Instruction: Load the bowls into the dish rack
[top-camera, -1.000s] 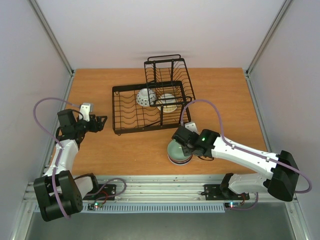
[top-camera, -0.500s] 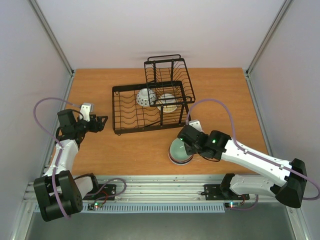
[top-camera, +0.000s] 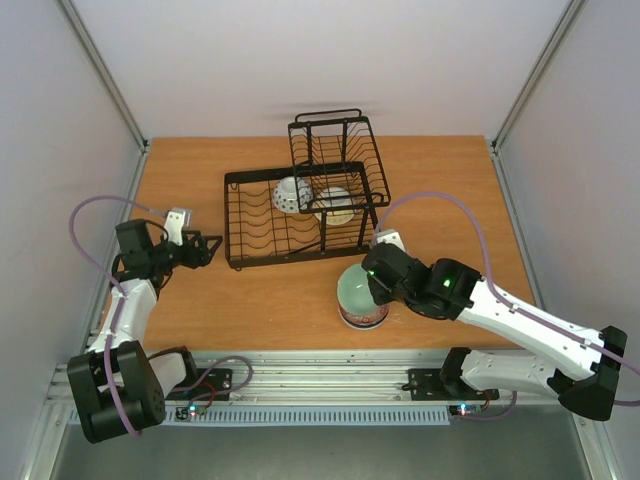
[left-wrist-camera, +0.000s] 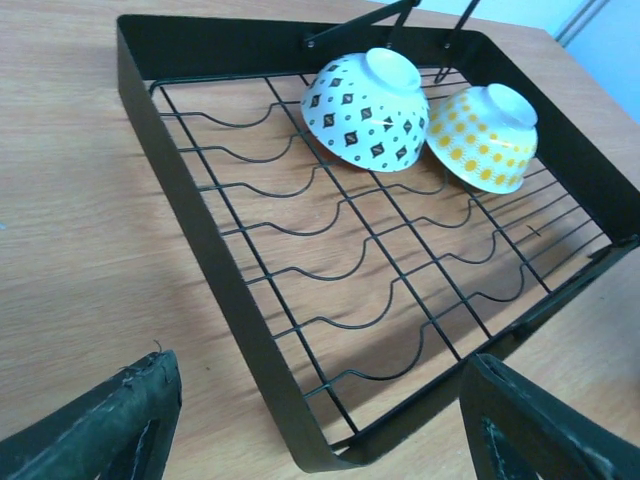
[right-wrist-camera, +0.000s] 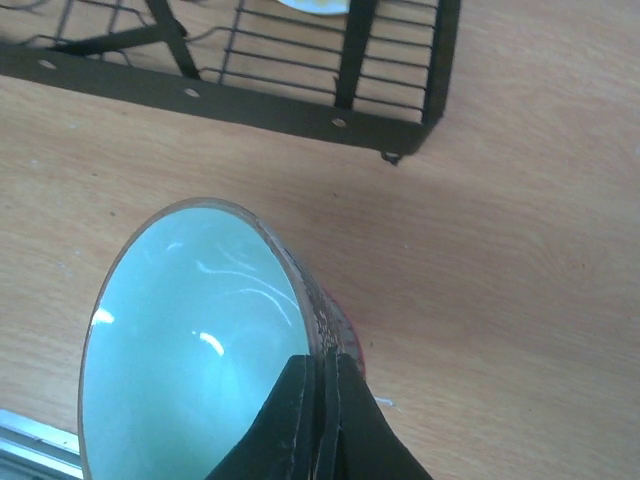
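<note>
Pale-green glazed round ceramic bowl (top-camera: 355, 293) is near the front right corner of the black wire dish rack (top-camera: 231, 218), outside it, over the brown wooden table (top-camera: 450, 200). It is tipped up, mouth facing left; whether its foot touches the wood you cannot tell. Your right gripper (right-wrist-camera: 322, 372) has its fingers pressed together on the bowl's rim, one inside, one outside, with a reddish outer wall showing beside them. In the rack's lower basket, far right part: a white bowl with dark blue diamond marks (left-wrist-camera: 365, 112), upturned and leaning in the wire slots, and just beside it on the right a white bowl with yellow-orange dots (left-wrist-camera: 485, 142), also upturned. The two look to be touching or nearly so. Your left gripper (top-camera: 207, 247) hangs just off the rack's left wall, its dark fingers (left-wrist-camera: 105, 425) spread wide, holding nothing, pointed at the basket.
</note>
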